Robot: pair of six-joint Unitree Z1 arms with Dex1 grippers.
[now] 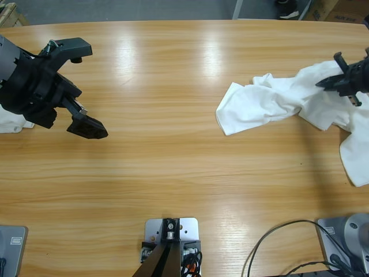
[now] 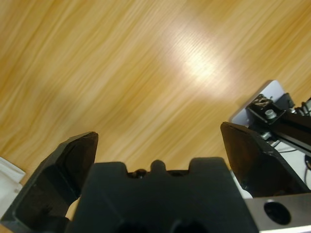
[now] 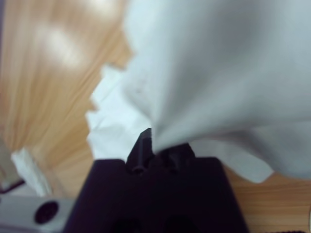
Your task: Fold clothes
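A crumpled white shirt [image 1: 271, 104] lies on the right part of the wooden table [image 1: 173, 167] and trails off toward the right edge. My right gripper [image 1: 337, 79] comes in from the right edge and is shut on a raised fold of it. In the right wrist view the white shirt [image 3: 218, 73] drapes over the right gripper [image 3: 154, 145] and hides its jaw tips. My left gripper [image 1: 89, 89] hangs wide open over bare wood at the left, holding nothing. In the left wrist view the left gripper [image 2: 158, 141] looks down on bare table.
A piece of white cloth [image 1: 12, 122] lies at the table's far left edge, partly under the left arm, and its corner [image 2: 7, 182] shows in the left wrist view. Bare wood spans the middle between the arms. A black cable [image 1: 277, 242] curls at the front right.
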